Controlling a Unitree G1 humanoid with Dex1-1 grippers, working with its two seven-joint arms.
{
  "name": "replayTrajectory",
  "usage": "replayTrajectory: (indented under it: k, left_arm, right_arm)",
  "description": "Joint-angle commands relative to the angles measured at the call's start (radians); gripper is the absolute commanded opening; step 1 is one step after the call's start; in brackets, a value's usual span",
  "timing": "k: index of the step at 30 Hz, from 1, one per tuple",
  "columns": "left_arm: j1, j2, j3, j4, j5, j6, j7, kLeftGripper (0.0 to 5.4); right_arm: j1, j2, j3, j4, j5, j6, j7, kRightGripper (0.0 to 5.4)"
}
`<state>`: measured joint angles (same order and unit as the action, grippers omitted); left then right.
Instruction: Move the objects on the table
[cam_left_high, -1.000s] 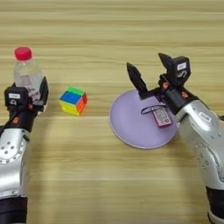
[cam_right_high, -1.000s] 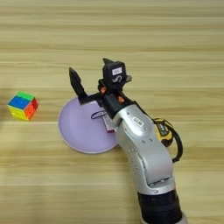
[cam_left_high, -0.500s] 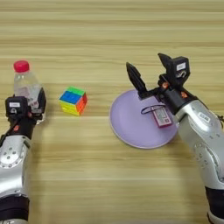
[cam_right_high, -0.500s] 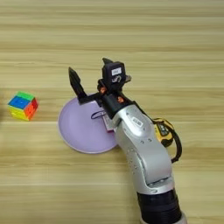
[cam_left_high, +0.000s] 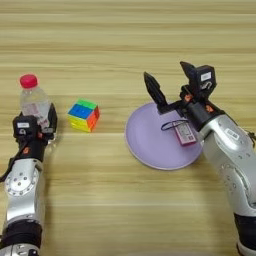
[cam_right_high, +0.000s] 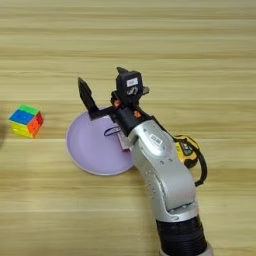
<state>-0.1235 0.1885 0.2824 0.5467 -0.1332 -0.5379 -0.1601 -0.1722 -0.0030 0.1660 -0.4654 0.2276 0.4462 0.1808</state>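
Bottle (cam_left_high: 33, 101): one, clamped in left pincer (cam_left_high: 36, 129); cube (cam_left_high: 84, 115): one; right pincer (cam_left_high: 172, 86) spread, empty.

Left end effector (cam_left_high: 47, 125) drew the bottle (cam_left_high: 34, 102) nearer the robot.

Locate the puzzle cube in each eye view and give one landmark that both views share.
Left eye view: puzzle cube left of centre, between bottle and lilac plate.
Right eye view: cube at the far left edge; the bottle is outside this picture.
Shared landmark: the lilac plate, right of the cube.
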Motion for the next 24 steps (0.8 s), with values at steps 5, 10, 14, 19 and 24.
replayTrajectory:
  k: [5,10,14,19,24]
  left_arm:
    - [-0.059,0.003,-0.002,0.148,0.015,-0.096,0.023,3.09]
    - [-0.067,0.002,-0.010,0.186,0.018,-0.130,0.028,3.09]
    - [-0.070,0.004,-0.013,0.197,0.021,-0.137,0.036,3.46]
    - [-0.071,0.008,-0.021,0.191,0.020,-0.133,0.042,3.98]
    - [-0.068,0.009,-0.023,0.180,0.018,-0.131,0.043,4.36]
  right_arm:
    - [-0.007,0.002,0.002,0.011,-0.004,-0.007,-0.004,5.40]
    - [-0.007,0.000,-0.001,0.017,-0.004,-0.008,-0.003,5.40]
    - [-0.006,0.000,-0.003,0.028,-0.005,-0.014,-0.001,5.40]
    - [-0.005,-0.001,-0.005,0.041,-0.005,-0.022,0.000,5.40]
    - [-0.002,-0.004,-0.006,0.055,-0.012,-0.036,-0.001,5.40]
